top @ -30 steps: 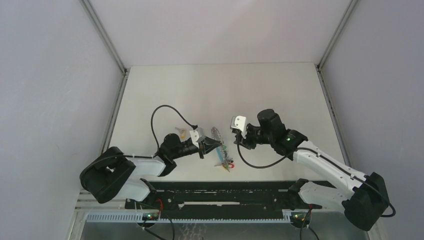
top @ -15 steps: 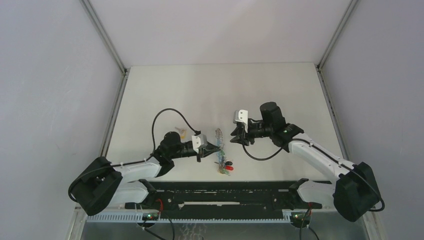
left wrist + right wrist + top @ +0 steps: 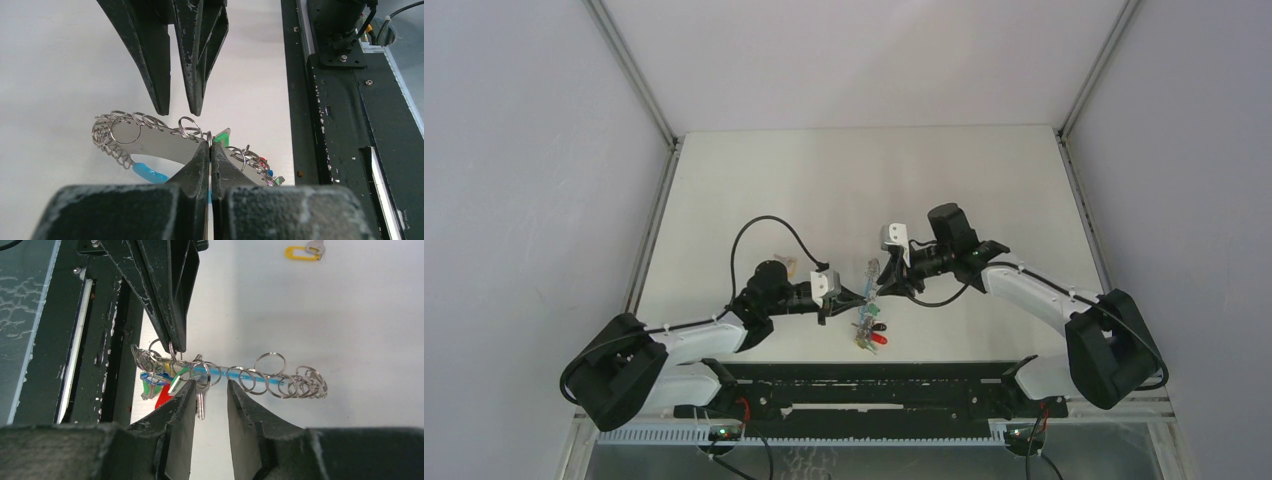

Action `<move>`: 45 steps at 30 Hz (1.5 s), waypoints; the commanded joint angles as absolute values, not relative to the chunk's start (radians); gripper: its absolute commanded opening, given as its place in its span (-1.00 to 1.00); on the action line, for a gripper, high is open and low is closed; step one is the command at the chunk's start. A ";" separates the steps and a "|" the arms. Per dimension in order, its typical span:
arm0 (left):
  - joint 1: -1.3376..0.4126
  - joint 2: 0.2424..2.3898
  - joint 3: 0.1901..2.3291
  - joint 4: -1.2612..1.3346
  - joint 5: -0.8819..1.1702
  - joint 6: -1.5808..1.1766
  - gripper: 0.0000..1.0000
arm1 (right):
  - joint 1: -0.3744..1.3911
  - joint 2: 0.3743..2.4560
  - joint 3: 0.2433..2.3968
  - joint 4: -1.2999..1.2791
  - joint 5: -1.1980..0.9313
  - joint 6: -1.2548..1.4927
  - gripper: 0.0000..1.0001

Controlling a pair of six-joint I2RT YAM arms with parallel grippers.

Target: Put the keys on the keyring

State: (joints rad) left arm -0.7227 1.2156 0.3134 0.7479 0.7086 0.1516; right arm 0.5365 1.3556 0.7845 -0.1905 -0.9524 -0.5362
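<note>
One keyring [image 3: 150,142], long axis near-far, clamped in L hand [image 3: 210,146]; R hand [image 3: 211,384] part-open at it.

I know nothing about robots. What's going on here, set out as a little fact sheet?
Left gripper: shut on the keyring
Right gripper: open, tips at the keyring
Green key: at the keyring; threaded or not, unclear
Yellow key: lying apart on the table
</note>
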 commanded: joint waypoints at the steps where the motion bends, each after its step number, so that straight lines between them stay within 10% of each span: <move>1: -0.724 1.211 0.371 0.759 0.724 0.173 -1.00 | 0.527 1.333 0.834 -0.165 -0.969 -0.547 -0.43; 45: -0.724 1.235 0.361 0.860 0.717 0.110 -1.00 | 0.533 1.171 0.307 0.716 -0.595 0.522 -0.54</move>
State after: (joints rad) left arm -0.7227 1.2251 0.3145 0.7689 0.7094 0.1337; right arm 0.5190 1.1187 0.3050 0.4736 -0.6010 0.4267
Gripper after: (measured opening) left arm 0.007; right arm 0.231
